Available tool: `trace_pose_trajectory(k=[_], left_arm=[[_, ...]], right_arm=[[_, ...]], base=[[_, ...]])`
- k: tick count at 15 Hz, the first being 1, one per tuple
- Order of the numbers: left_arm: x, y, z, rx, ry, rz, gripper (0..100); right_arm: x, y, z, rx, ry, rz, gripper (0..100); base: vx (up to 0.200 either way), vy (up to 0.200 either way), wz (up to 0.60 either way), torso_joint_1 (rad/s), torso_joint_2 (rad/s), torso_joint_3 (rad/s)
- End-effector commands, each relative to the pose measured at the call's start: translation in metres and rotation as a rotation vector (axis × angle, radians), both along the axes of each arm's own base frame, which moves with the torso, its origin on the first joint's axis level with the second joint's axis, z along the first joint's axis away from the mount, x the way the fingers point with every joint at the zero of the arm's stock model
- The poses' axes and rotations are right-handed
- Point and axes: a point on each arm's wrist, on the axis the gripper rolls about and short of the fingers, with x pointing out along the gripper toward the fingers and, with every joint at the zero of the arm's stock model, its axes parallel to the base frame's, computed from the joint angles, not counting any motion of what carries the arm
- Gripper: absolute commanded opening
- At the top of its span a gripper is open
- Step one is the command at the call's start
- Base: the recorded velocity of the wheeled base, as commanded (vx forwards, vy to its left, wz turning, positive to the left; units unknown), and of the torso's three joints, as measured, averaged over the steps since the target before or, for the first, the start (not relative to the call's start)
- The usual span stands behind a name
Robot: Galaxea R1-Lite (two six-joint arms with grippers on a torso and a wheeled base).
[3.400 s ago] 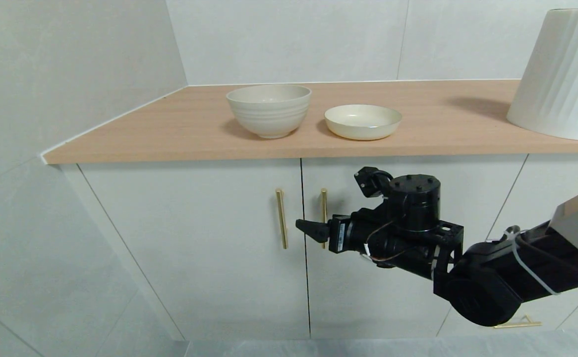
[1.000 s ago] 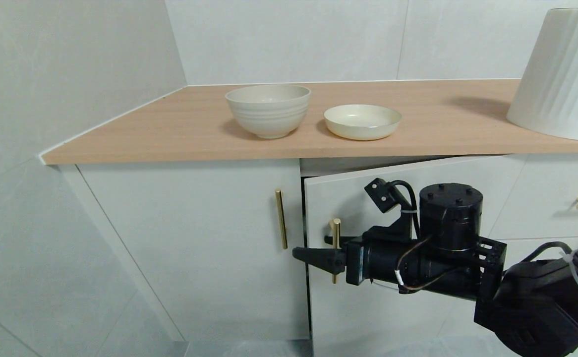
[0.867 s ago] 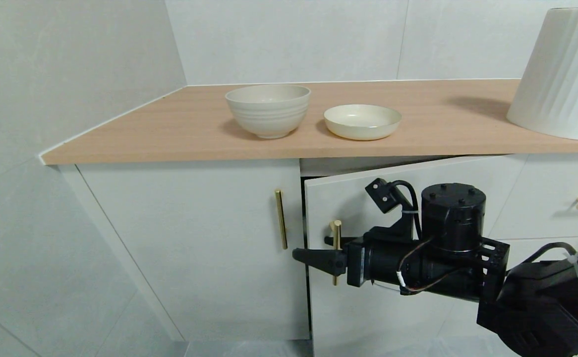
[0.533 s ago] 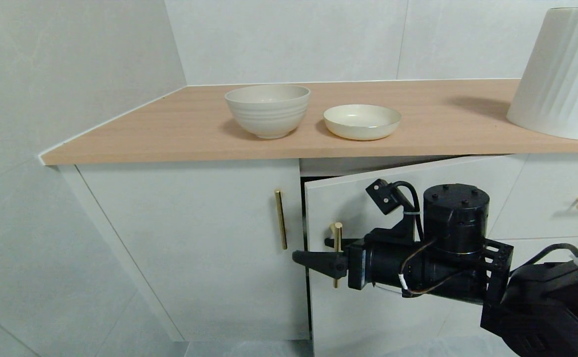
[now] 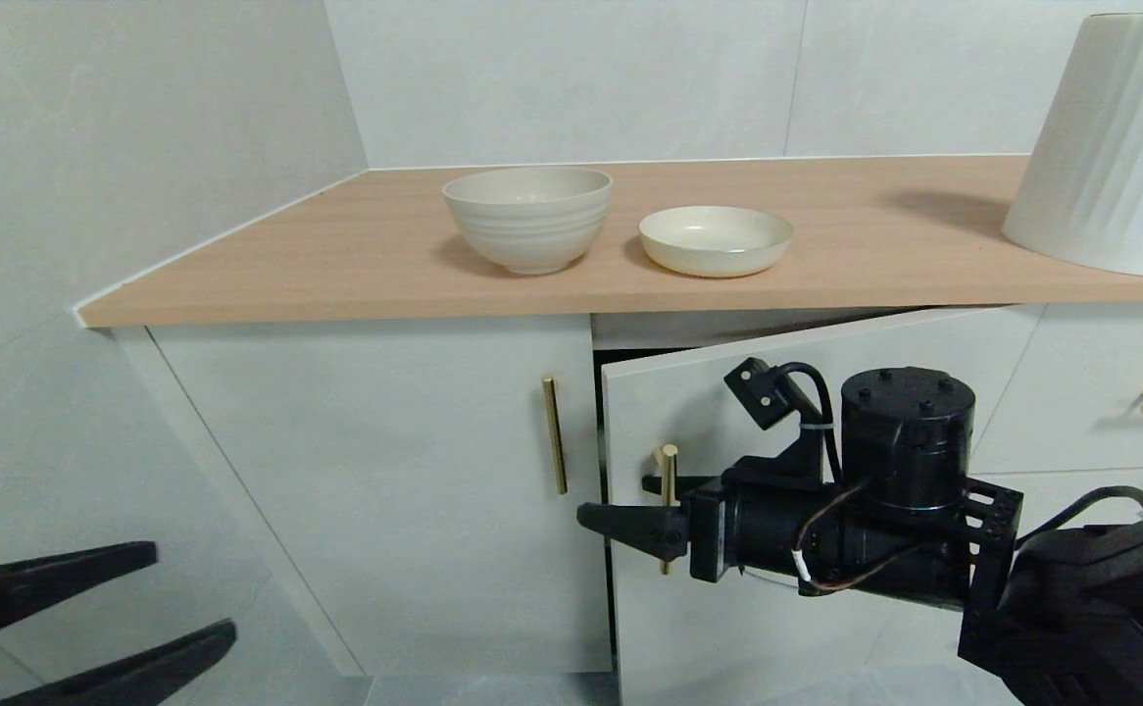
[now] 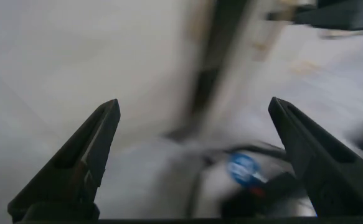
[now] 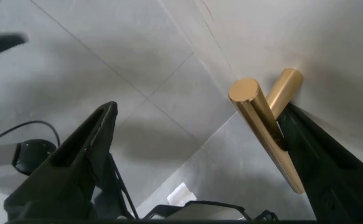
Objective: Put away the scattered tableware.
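**Right hand hooked on door handle, door ajar, tableware untouched**

- Right hand (image 5: 621, 500): jaws spread wide, not clamped. The brass handle (image 5: 668, 463) sits between the fingers, against one of them. My read is that it's a hook-and-pull rather than a pinch, so the bar can pivot in the hand as the door arcs.
- Right door (image 5: 689, 412): its free edge stands off the cabinet front and a dark gap shows above the hand. The gap looks too narrow to pass a dish through yet.
- Left hand (image 5: 194, 588): low and well off to the far side of the closed left door (image 5: 385, 471). Jaws are wide and hold nothing. Likely staged for the first pickup while staying out of the door's swing.
- Bowl (image 5: 528, 218) and shallow dish (image 5: 716, 238): both upright on the worktop (image 5: 336, 265), above the right hand. They sit near each other but apart, the dish almost straight over the handle. Neither hand is close to them.
- White ribbed vessel (image 5: 1116, 147): further along the worktop on the arm's side, not in play.

Step in hand: opening storage. Risk: with a loose hook, the handle could slip out if the pull goes off-axis.
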Motion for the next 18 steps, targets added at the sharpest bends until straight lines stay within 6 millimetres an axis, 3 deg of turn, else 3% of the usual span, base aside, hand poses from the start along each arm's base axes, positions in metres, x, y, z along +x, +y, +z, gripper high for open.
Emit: trace_pose_trajectory(k=[1,5,8,9,15,18], left_arm=[[0.033,-0.015,-0.005,-0.017,0.139,-0.083,100],[0.060,-0.036,-0.023,-0.197,0.255,-0.106,100],[0.066,-0.046,-0.036,-0.238,0.302,-0.125,100],[0.067,-0.047,-0.037,-0.235,0.306,-0.127,0],[0.071,-0.049,-0.032,-0.240,0.294,-0.127,0],[0.085,-0.056,-0.052,-0.127,0.307,-0.154,0]], right_arm=[[-0.001,-0.001,0.002,0.006,-0.005,0.003,100],[-0.002,-0.002,0.002,0.006,-0.005,0.003,100],[-0.002,-0.002,0.002,0.005,-0.004,0.003,100],[-0.002,-0.001,0.001,0.004,-0.003,0.003,100],[-0.003,-0.001,0.001,0.003,-0.002,0.006,100],[-0.004,0.000,0.001,0.002,-0.001,0.012,100]], base=[[0.000,0.000,0.00,0.000,0.00,0.000],[0.000,0.000,0.00,0.000,0.00,0.000],[0.000,0.000,0.00,0.000,0.00,0.000],[0.000,0.000,0.00,0.000,0.00,0.000],[0.000,0.000,0.00,0.000,0.00,0.000],[0.000,0.000,0.00,0.000,0.00,0.000]])
